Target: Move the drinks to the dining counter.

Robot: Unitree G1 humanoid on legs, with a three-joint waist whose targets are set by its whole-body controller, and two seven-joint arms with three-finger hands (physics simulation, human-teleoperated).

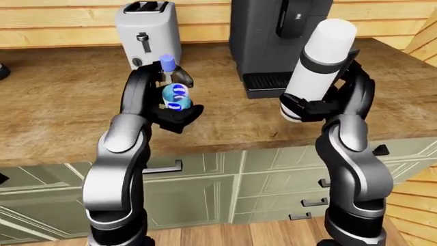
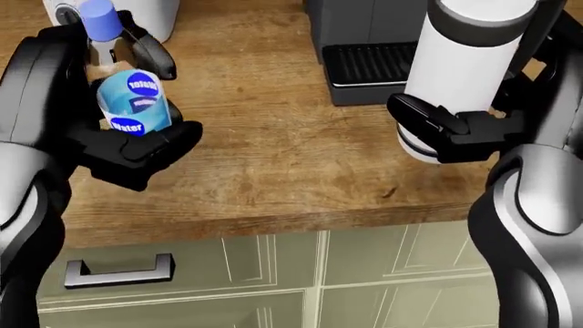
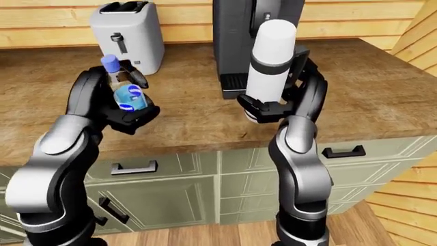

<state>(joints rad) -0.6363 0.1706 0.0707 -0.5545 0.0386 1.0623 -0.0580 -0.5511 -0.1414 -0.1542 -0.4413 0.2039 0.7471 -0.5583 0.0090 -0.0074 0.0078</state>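
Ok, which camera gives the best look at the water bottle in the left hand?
The head view: the water bottle fills more of the frame, its label readable, gripped by the left hand. Both eye views show it small, mostly wrapped by fingers, with its blue cap showing.

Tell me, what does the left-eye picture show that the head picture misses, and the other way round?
Only the left-eye view shows the whole toaster, more of the coffee machine, the wooden wall and the floor. Only the head view gives a close look at the water bottle's label and one cabinet handle. Both show the left hand closed round the water bottle, the right hand gripping the white flask, and the wooden counter.
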